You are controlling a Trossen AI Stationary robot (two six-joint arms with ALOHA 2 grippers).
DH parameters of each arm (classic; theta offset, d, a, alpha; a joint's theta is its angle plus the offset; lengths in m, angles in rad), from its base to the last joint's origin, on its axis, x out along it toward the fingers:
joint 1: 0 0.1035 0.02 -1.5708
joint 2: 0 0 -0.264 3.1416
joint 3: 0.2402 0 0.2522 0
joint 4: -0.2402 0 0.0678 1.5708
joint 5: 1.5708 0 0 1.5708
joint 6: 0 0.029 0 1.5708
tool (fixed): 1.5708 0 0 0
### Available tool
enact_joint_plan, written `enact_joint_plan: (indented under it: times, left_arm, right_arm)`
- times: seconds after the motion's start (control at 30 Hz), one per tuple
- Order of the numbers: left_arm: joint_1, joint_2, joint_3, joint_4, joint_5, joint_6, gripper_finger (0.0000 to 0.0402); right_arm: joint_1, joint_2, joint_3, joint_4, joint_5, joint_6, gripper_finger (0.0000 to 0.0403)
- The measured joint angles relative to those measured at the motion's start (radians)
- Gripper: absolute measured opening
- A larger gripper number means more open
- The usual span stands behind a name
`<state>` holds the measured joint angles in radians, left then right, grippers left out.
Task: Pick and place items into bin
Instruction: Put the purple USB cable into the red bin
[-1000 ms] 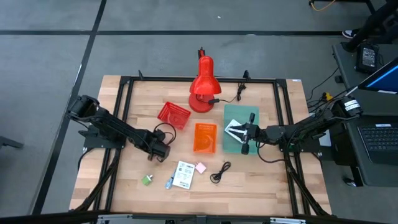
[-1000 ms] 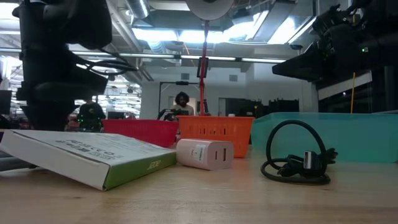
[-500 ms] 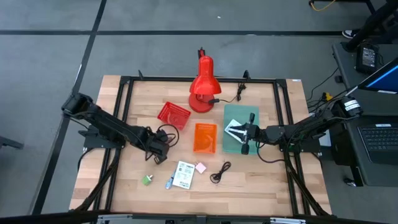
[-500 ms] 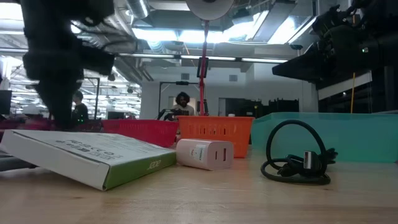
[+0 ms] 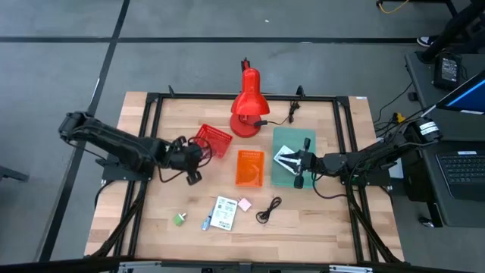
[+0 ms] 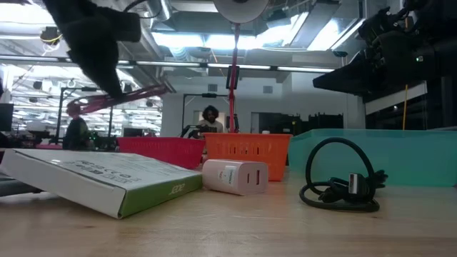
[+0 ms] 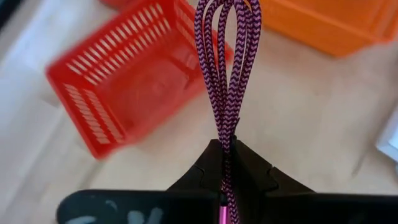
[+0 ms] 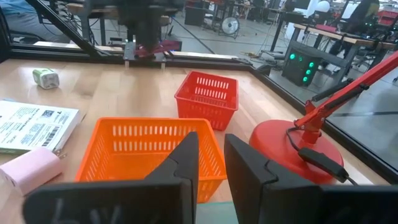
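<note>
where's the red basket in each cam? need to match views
High: red basket, beside the left gripper.
Low: far back, left of the orange basket.
Left wrist: beyond the held purple cord.
Right wrist: behind the orange basket.
Shared landmark: orange basket.

Robotics lab: wooden workbench [image 5: 318, 220] in a black frame, bare concrete floor around it, laptop [image 5: 462, 171] just beside the bench, more benches and gear under strip lights beyond it.

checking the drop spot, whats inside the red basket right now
The red basket looks empty: bare mesh floor in the left wrist view. The left gripper holds the purple cord, whose loops cover one corner.
</note>
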<state>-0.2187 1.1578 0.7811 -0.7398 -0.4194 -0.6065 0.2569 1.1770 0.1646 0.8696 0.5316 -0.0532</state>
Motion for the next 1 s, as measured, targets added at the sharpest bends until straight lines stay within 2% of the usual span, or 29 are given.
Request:
enact_joint_plan:
  times: [0.37,0.7,1.0]
  left_arm:
    - [0.229,0.011,0.001,0.197,0.105,0.388,0.0012]
    - [0.419,0.066,0.002,0.196,0.16,0.571,0.0012]
    - [0.506,0.186,0.002,0.226,0.188,0.748,0.0012]
  right_arm:
    - [0.0,0.0,0.0,0.0,0.0,0.0,0.0059]
    - [0.0,0.0,0.0,-0.003,0.001,-0.003,0.0059]
    - [0.0,0.0,0.0,-0.01,0.001,-0.003,0.0059]
